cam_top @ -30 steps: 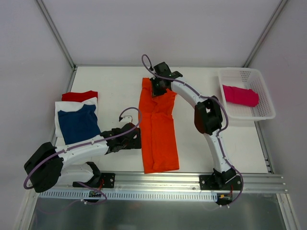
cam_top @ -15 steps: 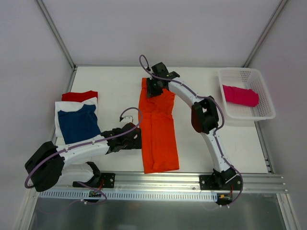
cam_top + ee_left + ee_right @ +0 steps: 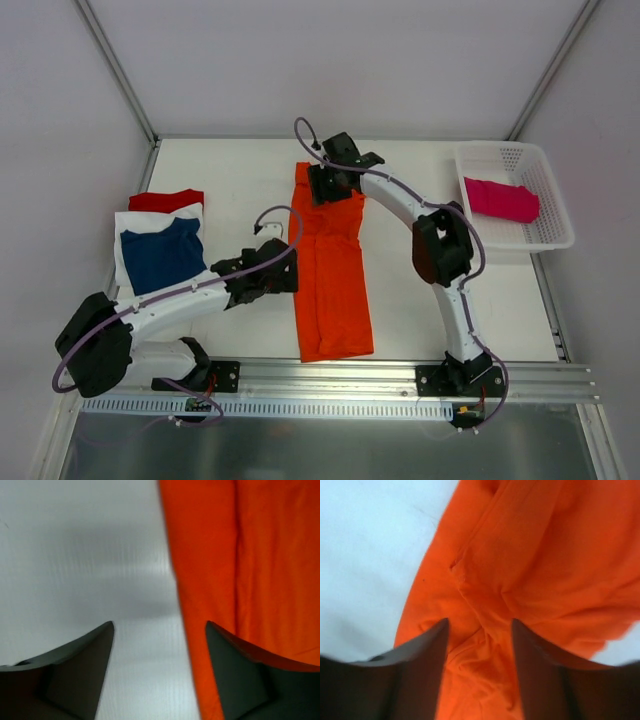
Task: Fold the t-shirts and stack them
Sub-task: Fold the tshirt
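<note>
The bright orange t-shirt (image 3: 330,270) lies folded into a long strip down the middle of the table. My right gripper (image 3: 327,186) is at its far end, open, with its fingers on either side of bunched orange cloth (image 3: 485,650); the gripper (image 3: 480,624) is low over it. My left gripper (image 3: 284,278) is open at the strip's left edge; in the left wrist view the gripper (image 3: 160,626) straddles the edge of the orange cloth (image 3: 220,570). A navy shirt (image 3: 163,258) lies on a white one (image 3: 127,225) and a red one (image 3: 165,200) at the left.
A white mesh basket (image 3: 545,235) at the far right holds a folded magenta shirt (image 3: 500,199). Metal frame posts rise at the far corners. A rail (image 3: 330,375) runs along the near edge of the table.
My left gripper has moved a little farther away along the orange shirt's left edge. My right gripper has shifted only slightly over the shirt's far end.
</note>
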`<state>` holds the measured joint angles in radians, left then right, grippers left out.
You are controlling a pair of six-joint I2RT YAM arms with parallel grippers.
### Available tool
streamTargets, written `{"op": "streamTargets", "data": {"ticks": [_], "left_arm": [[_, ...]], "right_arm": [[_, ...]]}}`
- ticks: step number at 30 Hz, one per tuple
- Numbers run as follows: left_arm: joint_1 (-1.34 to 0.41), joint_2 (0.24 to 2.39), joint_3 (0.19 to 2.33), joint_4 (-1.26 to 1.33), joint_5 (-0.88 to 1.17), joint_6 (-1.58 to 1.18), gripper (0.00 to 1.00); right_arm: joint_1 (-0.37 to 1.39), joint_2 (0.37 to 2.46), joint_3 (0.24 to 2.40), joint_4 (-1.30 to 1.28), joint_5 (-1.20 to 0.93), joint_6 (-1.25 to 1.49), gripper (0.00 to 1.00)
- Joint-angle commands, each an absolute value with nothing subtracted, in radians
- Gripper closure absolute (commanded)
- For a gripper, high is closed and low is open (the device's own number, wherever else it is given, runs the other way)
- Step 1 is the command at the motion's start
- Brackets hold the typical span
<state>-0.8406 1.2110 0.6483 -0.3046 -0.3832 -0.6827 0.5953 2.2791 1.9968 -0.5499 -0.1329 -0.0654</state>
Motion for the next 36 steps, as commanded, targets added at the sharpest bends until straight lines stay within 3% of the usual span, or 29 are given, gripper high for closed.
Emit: {"op": "streamTargets", "data": {"ticks": [1, 2, 3, 4, 5, 15, 24, 36], "left_arm": [[-0.773, 1.247, 0.822, -0.242, -0.457, -0.537, 0.36], [-0.746, 1.264, 0.854, -0.224, -0.436, -0.517, 0.5], [-0.682, 1.308, 0.917, -0.184, -0.369, -0.482, 0.79], [-0.651, 1.339, 0.951, -0.172, -0.342, -0.473, 0.94], [-0.622, 1.37, 0.988, -0.169, -0.321, -0.466, 1.0], [-0.434, 1.854, 1.412, -0.115, -0.125, -0.414, 1.0], [-0.356, 2.083, 1.594, 0.034, 0.093, -0.408, 1.0], [-0.347, 2.37, 1.963, 0.006, 0.181, -0.42, 1.0]], "right_arm": [[0.594, 2.082, 2.009, -0.503, -0.003, -0.123, 0.5], [0.589, 2.077, 2.019, -0.529, 0.053, -0.13, 0.58], [0.578, 2.08, 2.025, -0.543, 0.072, -0.13, 0.71], [0.574, 2.085, 2.029, -0.557, 0.086, -0.129, 0.94], [0.562, 2.092, 2.04, -0.58, 0.092, -0.129, 0.99], [0.496, 2.285, 2.152, -0.663, 0.06, -0.089, 0.99], [0.439, 2.413, 2.233, -0.696, 0.018, -0.074, 0.99], [0.408, 2.473, 2.296, -0.718, 0.023, -0.084, 1.0]]}}
